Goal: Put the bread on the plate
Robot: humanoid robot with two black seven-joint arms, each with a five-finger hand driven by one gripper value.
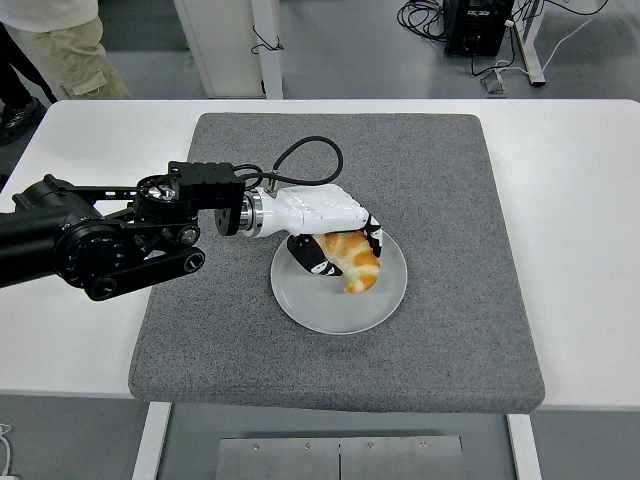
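A golden croissant-shaped bread [354, 262] lies on a light grey round plate [335, 308] that sits on a grey mat [440, 200] in the middle of the white table. My left hand [335, 240], white with black fingertips, reaches in from the left over the plate. Its fingers are curled around the upper end of the bread, with the thumb [312, 258] below it. The lower end of the bread rests on the plate. The right arm is out of view.
The white table [580, 200] extends on both sides of the mat. A person's legs [60, 45] show at the top left behind the table. Table legs and cables stand at the back on the floor.
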